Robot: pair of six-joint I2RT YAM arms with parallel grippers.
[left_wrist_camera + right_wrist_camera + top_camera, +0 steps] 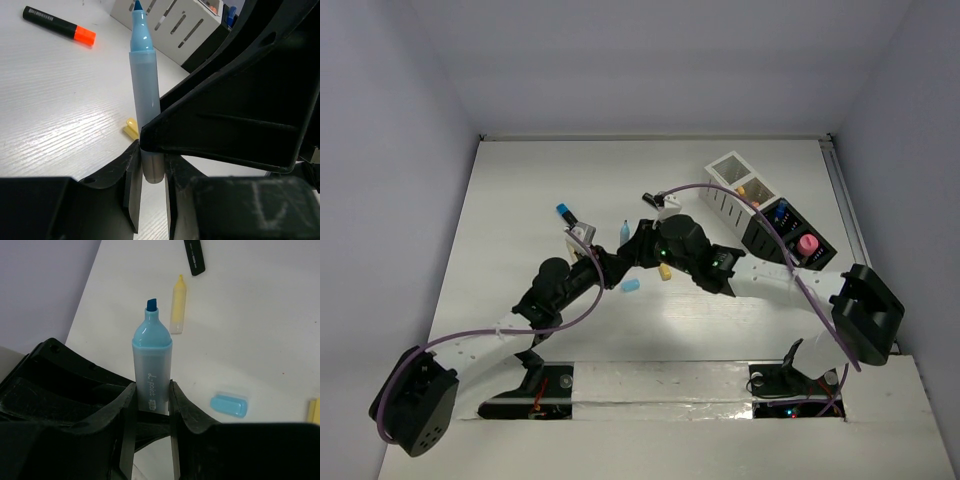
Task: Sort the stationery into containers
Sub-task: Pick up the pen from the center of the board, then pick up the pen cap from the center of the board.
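We see the uncapped pale blue highlighter [151,352] above the middle of the surface [520,200]. Both the left hand [151,172] and the right hand [152,406] pinch its lower barrel. In the top view, its blue cap [631,286] lies at 6 o'clock of it. The containers [760,215] stand well apart toward 3 o'clock, with a pink cylinder [807,245] in one black box.

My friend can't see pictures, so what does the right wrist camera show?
The robot's right hand grips an uncapped blue marker, tip up. A blue cap lies on the white table, with a yellow marker and a black marker farther off.
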